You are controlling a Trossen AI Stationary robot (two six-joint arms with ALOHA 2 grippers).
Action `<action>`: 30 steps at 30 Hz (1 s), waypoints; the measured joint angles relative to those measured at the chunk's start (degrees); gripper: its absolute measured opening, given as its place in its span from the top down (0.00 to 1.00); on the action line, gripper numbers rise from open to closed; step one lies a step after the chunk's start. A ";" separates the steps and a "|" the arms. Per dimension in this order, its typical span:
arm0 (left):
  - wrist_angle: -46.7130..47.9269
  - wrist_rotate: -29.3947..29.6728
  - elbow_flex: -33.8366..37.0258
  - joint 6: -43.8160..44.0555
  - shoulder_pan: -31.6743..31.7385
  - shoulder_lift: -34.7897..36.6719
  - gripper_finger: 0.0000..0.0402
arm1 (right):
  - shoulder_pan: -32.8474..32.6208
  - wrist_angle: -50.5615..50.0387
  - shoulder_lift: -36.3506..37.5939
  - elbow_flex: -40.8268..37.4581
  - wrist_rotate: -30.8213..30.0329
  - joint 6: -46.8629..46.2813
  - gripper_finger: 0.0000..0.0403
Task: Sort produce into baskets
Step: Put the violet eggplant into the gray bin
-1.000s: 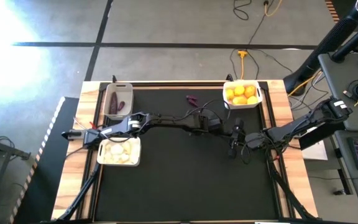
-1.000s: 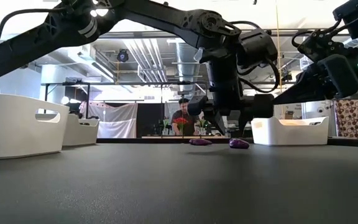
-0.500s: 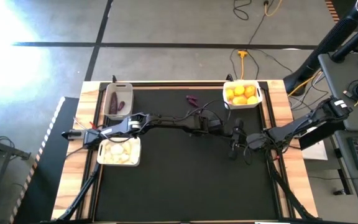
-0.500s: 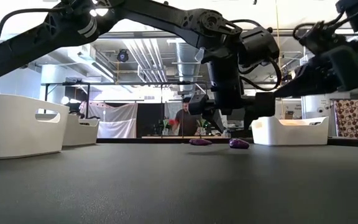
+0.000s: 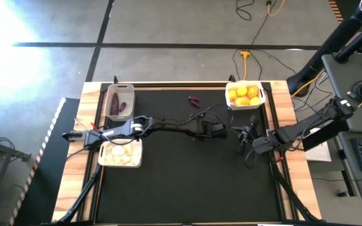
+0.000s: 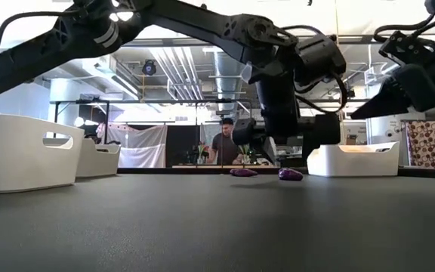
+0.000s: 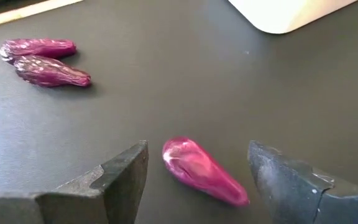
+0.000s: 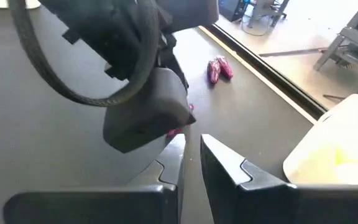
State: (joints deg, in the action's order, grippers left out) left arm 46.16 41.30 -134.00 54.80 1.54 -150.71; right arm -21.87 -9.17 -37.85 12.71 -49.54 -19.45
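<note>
A dark purple eggplant piece lies on the black mat, and my left gripper stands open with one finger on either side of it, touching nothing. In the high view this gripper is at mid-table. My right gripper is shut and empty, just right of the left gripper and above the mat. Two more purple pieces lie side by side near the far edge. The greyish basket holds purple pieces, the near-left white basket whitish bulbs, and the far-right white basket yellow and orange fruits.
Black cables loop over the left arm's wrist. The wooden table rim frames the mat. The near half of the mat lies bare. A person stands in the room beyond the far edge.
My left gripper has opened wider over the purple piece, which has stayed lying on the mat. My right gripper has drawn back toward the table's right edge and risen a little, staying shut.
</note>
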 joint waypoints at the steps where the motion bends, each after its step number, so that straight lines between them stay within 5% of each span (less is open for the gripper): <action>1: -0.25 0.01 0.01 0.15 0.00 -0.27 0.36 | 0.00 0.06 -0.01 -0.09 0.01 0.00 0.89; 17: -1.78 -3.50 -0.19 1.56 -0.05 -3.90 0.39 | 0.02 1.21 -0.55 -0.38 0.00 0.09 0.89; 30: -4.35 -4.17 -1.04 -10.44 -0.84 -4.19 0.74 | 0.02 1.35 -0.59 -0.40 -0.02 0.60 0.89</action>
State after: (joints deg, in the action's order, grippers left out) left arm 41.81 37.13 -135.04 44.36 0.71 -154.90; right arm -21.85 -7.82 -38.44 12.32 -49.56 -18.85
